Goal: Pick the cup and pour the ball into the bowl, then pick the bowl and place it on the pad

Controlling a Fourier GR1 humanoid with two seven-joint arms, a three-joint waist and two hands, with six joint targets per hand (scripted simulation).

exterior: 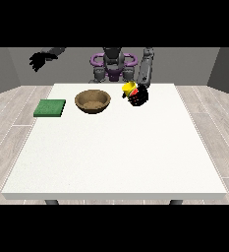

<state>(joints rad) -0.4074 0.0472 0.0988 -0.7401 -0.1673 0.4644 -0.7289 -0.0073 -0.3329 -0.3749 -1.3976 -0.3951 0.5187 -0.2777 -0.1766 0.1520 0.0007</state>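
Cup (128,89): yellow, tilted, clasped by the hand at the view's right (138,95); brown bowl (92,101) beside; green pad (50,108) at the view's left. Other hand (38,60): raised, fingers spread.

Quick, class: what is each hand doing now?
Hand at the view's right: closed round the yellow cup.
Hand at the view's left: raised, holding nothing.

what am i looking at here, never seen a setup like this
One camera stands across a white table and faces a humanoid robot with two arms ending in black hands. On the table lie a green pad and a brown wooden bowl. The hand at the view's right is wrapped round a yellow cup, tilted toward the bowl. The hand at the view's left is raised off to the side and holds nothing.
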